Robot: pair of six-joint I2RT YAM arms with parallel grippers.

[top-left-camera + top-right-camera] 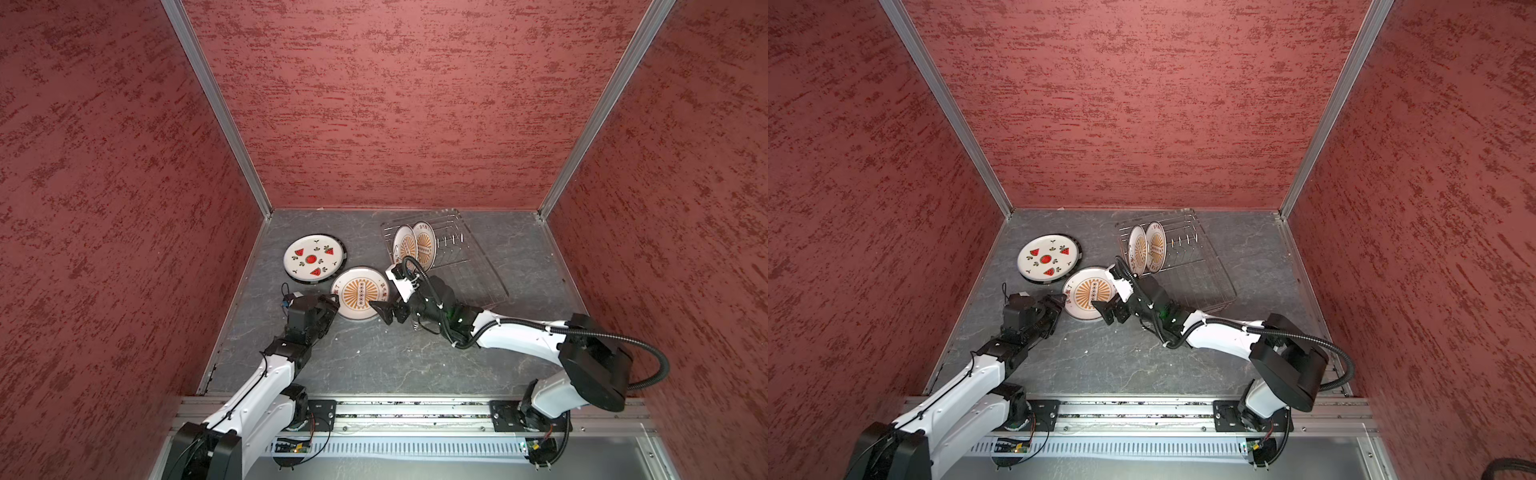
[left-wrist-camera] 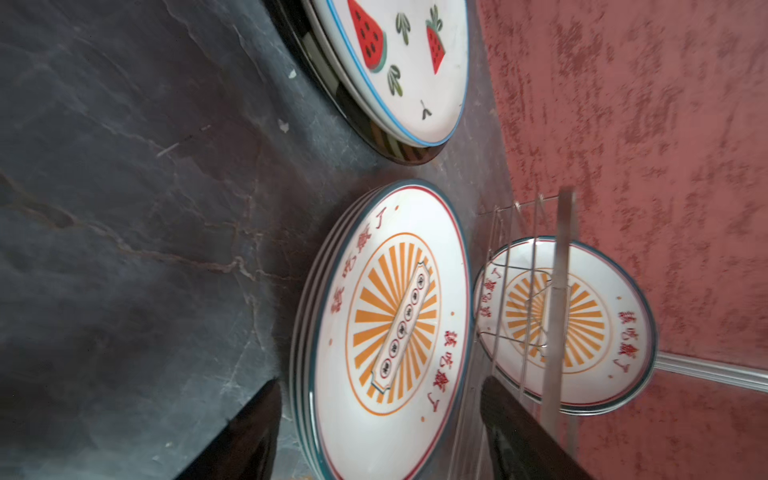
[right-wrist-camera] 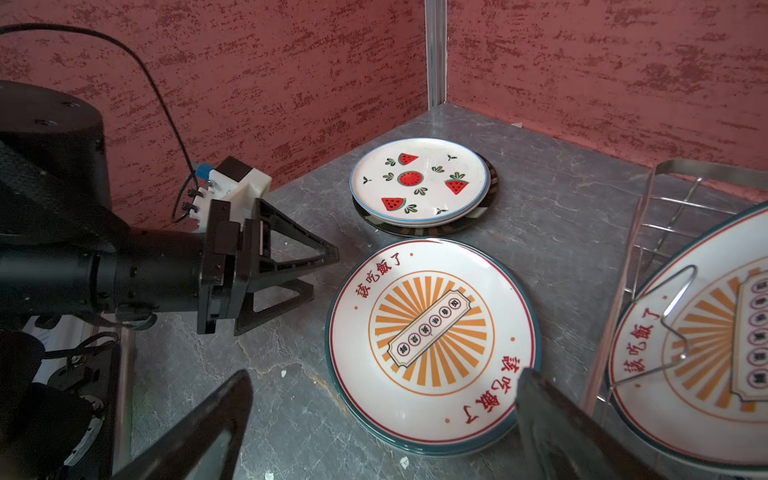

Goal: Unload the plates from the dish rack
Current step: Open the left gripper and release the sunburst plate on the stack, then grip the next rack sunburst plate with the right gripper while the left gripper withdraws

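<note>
Two round, glossy sunburst plates (image 1: 415,247) stand on edge in the wire dish rack (image 1: 473,270), just beside the right gripper (image 1: 382,312). Between both grippers we see a flat stack (image 1: 360,293) of matching plates on the veined grey table (image 1: 374,361); the left gripper (image 3: 324,270) and the right each face its rim, jaws spread and empty. Beyond the left gripper, a watermelon plate (image 1: 313,259) tops a dark-striped plate (image 2: 403,153).

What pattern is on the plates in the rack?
Plates: orange sunburst, red characters. Clearest in right wrist view.
</note>
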